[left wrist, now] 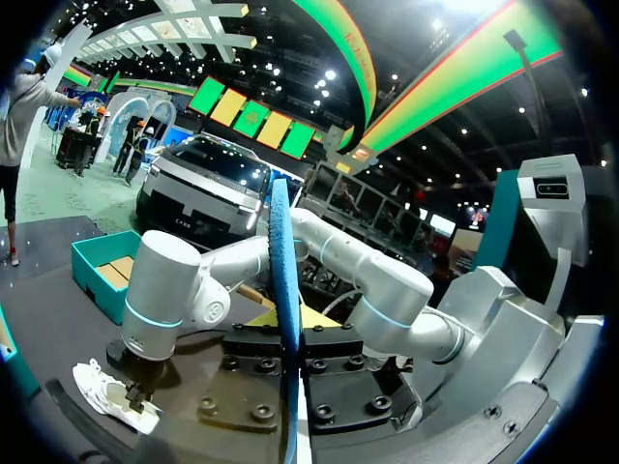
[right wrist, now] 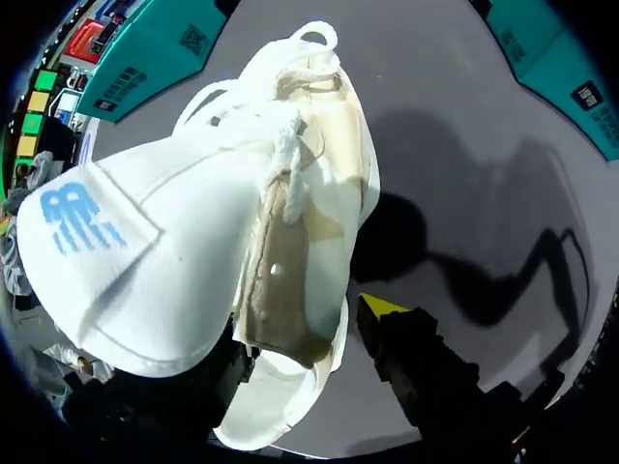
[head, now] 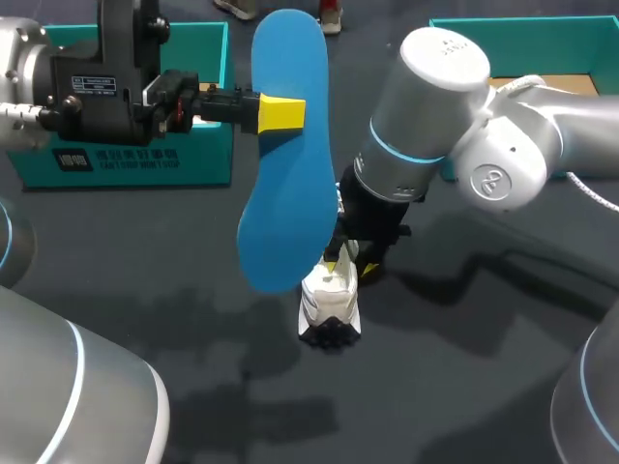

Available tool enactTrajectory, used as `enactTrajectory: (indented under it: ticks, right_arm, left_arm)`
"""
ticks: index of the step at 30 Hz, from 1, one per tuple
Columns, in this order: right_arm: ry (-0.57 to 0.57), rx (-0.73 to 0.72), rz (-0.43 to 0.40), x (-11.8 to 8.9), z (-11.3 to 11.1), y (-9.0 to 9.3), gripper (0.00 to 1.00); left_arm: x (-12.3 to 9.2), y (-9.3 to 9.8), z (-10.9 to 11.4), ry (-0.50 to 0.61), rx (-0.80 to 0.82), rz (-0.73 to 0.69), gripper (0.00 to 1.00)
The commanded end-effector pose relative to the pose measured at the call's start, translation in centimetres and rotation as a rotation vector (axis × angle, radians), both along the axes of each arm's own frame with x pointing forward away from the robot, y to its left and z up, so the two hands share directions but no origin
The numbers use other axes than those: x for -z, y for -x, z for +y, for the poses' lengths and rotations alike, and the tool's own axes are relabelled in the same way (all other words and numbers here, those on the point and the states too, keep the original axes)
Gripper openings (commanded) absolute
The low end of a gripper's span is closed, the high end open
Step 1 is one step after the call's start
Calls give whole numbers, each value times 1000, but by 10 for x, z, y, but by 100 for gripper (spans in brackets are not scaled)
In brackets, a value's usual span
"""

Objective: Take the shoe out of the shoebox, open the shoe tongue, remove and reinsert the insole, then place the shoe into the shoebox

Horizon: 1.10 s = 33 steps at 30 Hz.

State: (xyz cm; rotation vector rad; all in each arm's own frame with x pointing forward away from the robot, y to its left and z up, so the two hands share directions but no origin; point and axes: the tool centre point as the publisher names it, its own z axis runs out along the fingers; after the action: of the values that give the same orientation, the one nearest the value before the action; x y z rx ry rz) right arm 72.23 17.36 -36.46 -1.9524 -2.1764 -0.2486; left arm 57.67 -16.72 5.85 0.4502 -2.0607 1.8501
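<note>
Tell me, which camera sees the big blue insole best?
The head view: the blue insole shows its whole flat face there, pinched in the left jaws. The left wrist view sees only its thin edge, standing upright between those jaws. The right wrist view misses it and shows just the white shoe.

Insole aloft over the middle of the tabletop, between the left gripper fingers, shoe on the tabletop under the right gripper, shoebox rear left, second box rear right.
</note>
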Motion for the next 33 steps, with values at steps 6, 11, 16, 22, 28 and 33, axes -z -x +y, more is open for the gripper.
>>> enactTrajectory:
  ticks: [6, 11, 16, 22, 28, 33]
  right_arm:
    - [-110, 20, -8, -43, -25, 9, 100]
    - [-193, 3, -11, -54, -32, 11, 100]
    - [-199, -4, -13, -56, -32, 11, 100]
    - [-199, -4, -13, -56, -32, 11, 100]
    - [-268, 7, -41, -69, -37, 10, 100]
    - [-423, 33, -80, -88, -48, 12, 100]
  left_arm:
    - [0, -2, -3, -1, 2, 0, 0]
    - [0, -2, -3, -1, 2, 0, 0]
    - [0, -2, -3, -1, 2, 0, 0]
    - [0, -2, -3, -1, 2, 0, 0]
    - [0, -2, -3, -1, 2, 0, 0]
    - [0, -2, -3, -1, 2, 0, 0]
